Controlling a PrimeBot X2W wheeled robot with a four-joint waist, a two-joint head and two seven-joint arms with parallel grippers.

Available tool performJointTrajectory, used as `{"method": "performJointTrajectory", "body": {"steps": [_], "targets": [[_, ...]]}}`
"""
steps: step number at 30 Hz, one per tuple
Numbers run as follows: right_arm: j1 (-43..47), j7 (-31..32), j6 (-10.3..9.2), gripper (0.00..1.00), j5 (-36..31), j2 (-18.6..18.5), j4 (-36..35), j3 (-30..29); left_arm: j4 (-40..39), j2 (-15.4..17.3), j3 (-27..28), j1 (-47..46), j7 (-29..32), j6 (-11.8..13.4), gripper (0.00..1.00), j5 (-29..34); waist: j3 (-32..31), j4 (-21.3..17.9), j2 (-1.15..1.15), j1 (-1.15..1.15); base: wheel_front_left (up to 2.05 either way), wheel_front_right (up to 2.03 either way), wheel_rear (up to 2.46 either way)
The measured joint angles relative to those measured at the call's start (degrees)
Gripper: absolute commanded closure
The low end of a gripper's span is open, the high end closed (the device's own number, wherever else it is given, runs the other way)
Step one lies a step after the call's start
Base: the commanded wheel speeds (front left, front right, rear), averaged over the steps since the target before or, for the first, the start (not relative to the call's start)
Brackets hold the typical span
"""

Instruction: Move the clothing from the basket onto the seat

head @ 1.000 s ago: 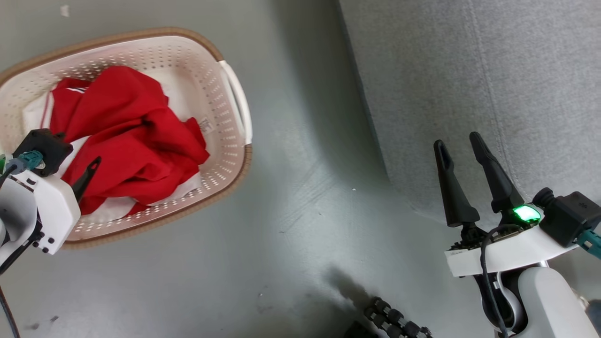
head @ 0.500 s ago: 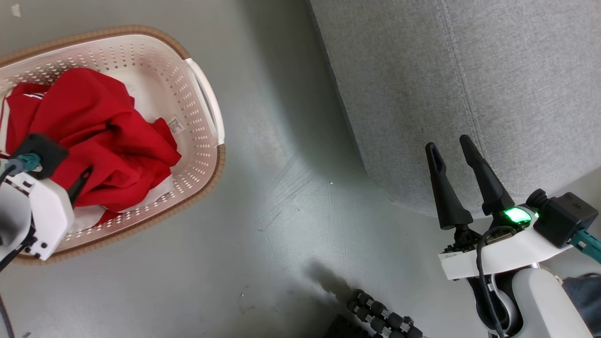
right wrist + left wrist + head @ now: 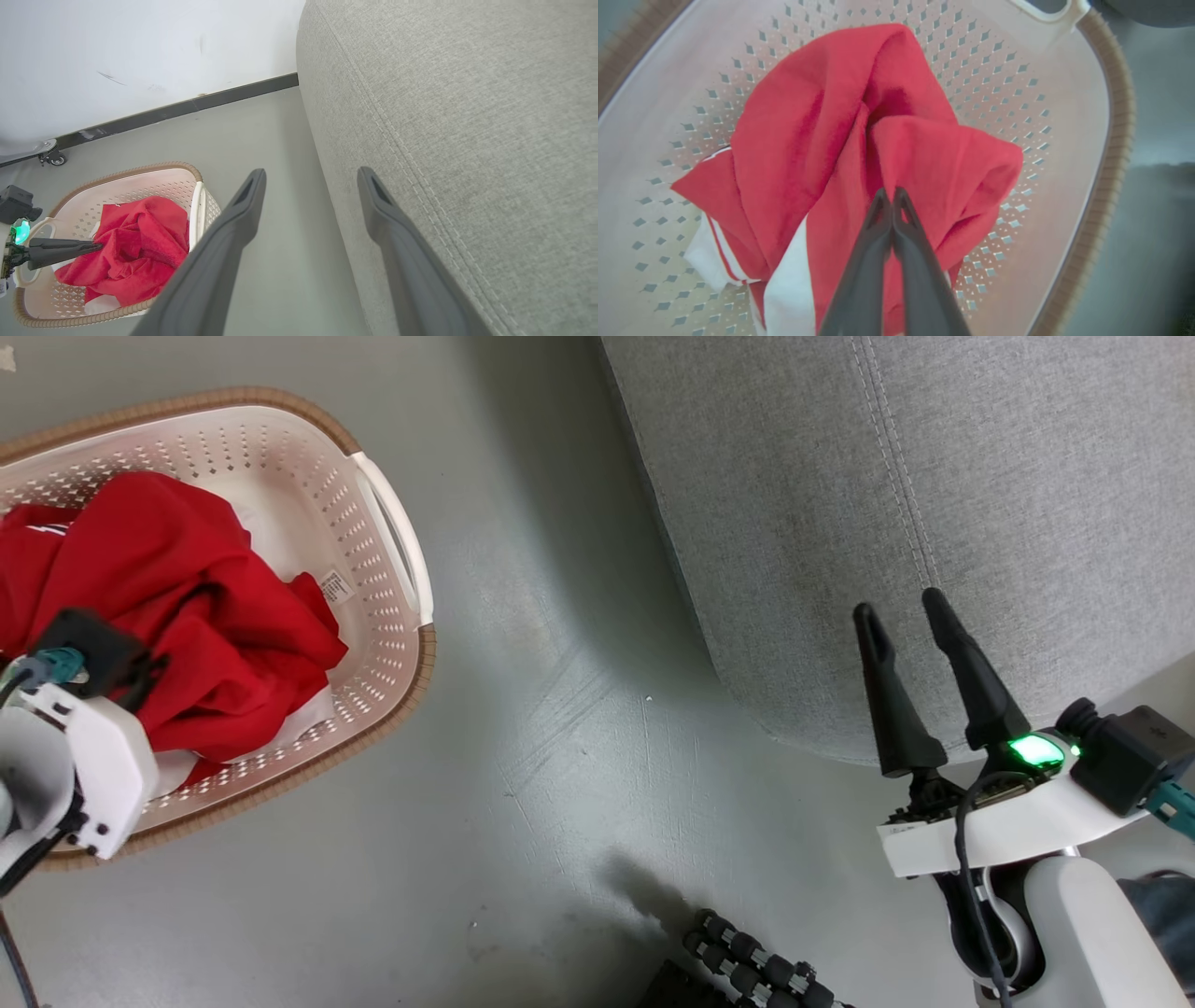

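Left wrist view: my left claw (image 3: 892, 198) is pressed together, pinching a raised fold of the red clothing (image 3: 808, 126). The clothing lies heaped inside the basket (image 3: 1069, 116), with white trim showing at its lower edge. The basket stands on the grey floor (image 3: 560, 709). In the head view my right claw (image 3: 898, 605) is spread and holds nothing, its tips over the edge of the seat (image 3: 980, 476), well apart from the basket.
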Motion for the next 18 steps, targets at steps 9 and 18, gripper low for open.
{"method": "performJointTrajectory", "body": {"steps": [9, 18], "targets": [[-2.19, 0.0, 0.0, 0.0, -0.12, -0.01, 0.68, -1.38, -0.23, -0.59, 1.96, 0.11, -2.45, 0.0, 1.0, -2.08, -1.2, 1.58, 0.0, 0.0, 0.0, 0.0, 0.0], [-6.75, 0.0, 0.0, 0.0, -2.37, -0.04, 2.37, -1.25, -2.93, -0.64, 3.78, 2.99, -5.46, 0.94, 1.0, -4.61, -3.1, 4.62, 0.0, 0.0, 0.0, 0.0, 0.0]]}}
